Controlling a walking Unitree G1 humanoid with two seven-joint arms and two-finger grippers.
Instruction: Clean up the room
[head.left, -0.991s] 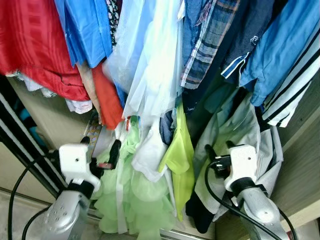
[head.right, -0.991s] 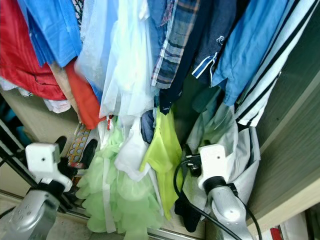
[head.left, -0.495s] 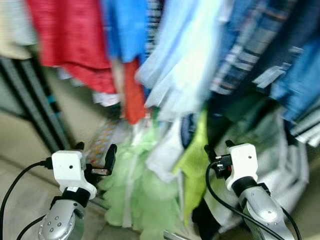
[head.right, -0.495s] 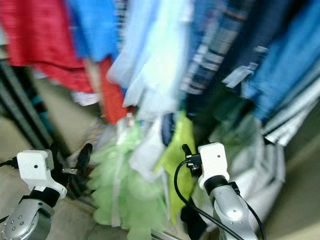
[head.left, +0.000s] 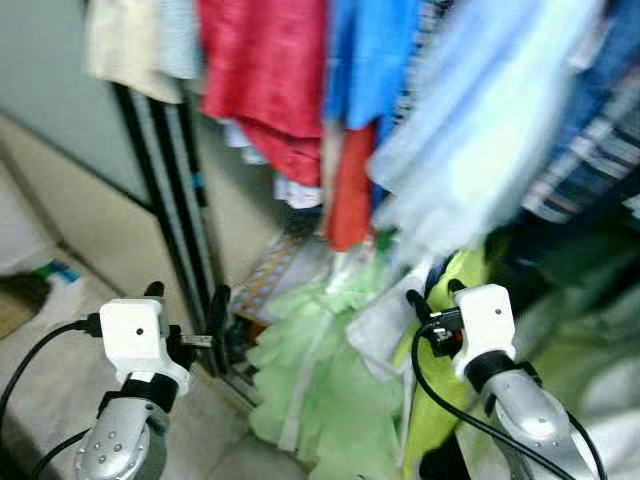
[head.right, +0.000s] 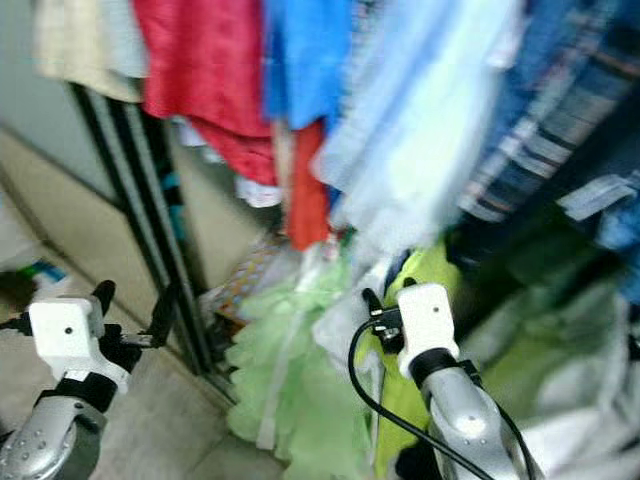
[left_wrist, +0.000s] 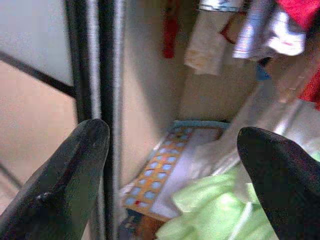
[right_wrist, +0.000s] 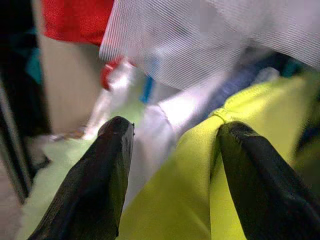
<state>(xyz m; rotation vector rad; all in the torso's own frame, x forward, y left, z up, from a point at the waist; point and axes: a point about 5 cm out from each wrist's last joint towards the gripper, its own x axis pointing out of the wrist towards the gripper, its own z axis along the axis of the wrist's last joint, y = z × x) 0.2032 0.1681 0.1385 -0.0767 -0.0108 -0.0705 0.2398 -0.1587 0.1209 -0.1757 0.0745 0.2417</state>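
A wardrobe of hanging clothes is in front of me: a red garment (head.left: 265, 70), a blue one (head.left: 370, 60) and a pale blue sheer one (head.left: 480, 130). Below them hang a light green ruffled dress (head.left: 320, 370) and a yellow-green garment (right_wrist: 200, 190). My left gripper (head.left: 188, 300) is open and holds nothing, raised by the black sliding-door frame (head.left: 175, 200). My right gripper (head.left: 435, 295) is open too, close in front of the yellow-green garment without touching it. The head views are blurred.
A flat item with a pattern of blue squares (left_wrist: 165, 165) lies on the wardrobe floor behind the door frame. Beige floor (head.left: 50, 370) spreads to the left, with a small blue-green object (head.left: 55, 272) on it. A grey door panel (head.left: 40, 90) stands at upper left.
The camera has swung to the left: the clothes have slid to the right in the picture, and the door frame, floor and door panel have come into view. Both grippers stay open.
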